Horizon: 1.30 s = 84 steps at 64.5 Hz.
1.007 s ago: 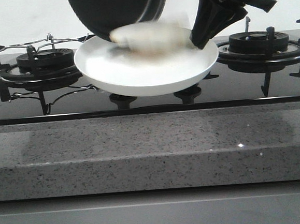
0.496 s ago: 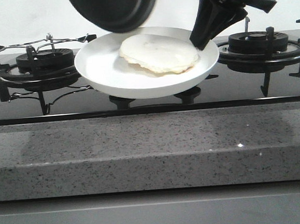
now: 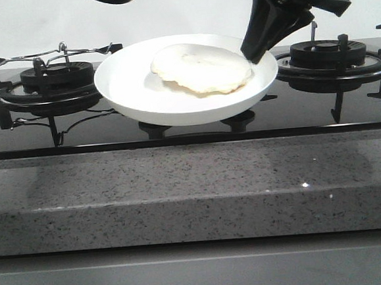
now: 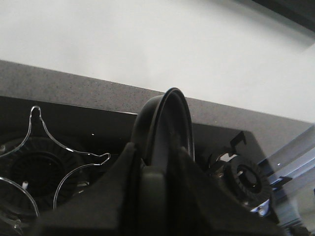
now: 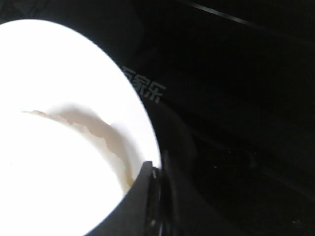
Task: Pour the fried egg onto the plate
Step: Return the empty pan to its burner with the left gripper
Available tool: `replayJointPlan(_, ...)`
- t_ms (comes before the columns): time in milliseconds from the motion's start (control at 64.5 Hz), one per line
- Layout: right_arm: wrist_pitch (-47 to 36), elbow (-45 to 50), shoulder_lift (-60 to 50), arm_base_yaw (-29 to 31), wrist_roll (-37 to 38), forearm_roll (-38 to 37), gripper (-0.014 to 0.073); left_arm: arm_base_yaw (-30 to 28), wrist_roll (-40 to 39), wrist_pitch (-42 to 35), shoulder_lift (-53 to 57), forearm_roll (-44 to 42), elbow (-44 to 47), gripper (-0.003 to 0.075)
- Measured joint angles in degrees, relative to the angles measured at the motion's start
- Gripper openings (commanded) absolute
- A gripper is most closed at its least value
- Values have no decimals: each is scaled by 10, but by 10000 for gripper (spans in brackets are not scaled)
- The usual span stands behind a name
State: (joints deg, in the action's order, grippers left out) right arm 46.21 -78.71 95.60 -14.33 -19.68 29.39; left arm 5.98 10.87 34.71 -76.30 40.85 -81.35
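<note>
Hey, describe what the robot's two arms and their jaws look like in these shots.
Both are matte black. The right gripper tapers to a narrow wedge-like tip below a bulkier angular housing, with a thin black cable looping near the frame's top corner. The left gripper shows broad, smooth black moulded fingers. No markings are visible on either.

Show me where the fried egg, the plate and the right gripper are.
fried egg [image 3: 201, 69]: front view, middle of its white.
plate [image 3: 123, 82]: front view, bare left inner surface.
right gripper [image 3: 252, 50]: front view, fingertips at the plate's right rim.
</note>
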Motion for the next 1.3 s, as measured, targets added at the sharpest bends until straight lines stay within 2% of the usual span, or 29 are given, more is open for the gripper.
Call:
replayJointPlan(170, 0, 0, 0, 0, 0, 0, -57, -137, 170, 79, -42, 315, 60, -19)
replayJointPlan(263, 0, 0, 0, 0, 0, 0, -57, -187, 203, 107, -76, 419, 86, -19)
replayJointPlan(341, 0, 0, 0, 0, 0, 0, -57, -217, 212, 110, -104, 464, 99, -19)
replayJointPlan(573, 0, 0, 0, 0, 0, 0, -57, -246, 218, 105, -177, 514, 104, -19)
replayJointPlan(790, 0, 0, 0, 0, 0, 0, -57, -246, 229, 149, -235, 545, 104, -19)
replayJointPlan(1302, 0, 0, 0, 0, 0, 0, -57, -246, 232, 151, -245, 512, 104, -18)
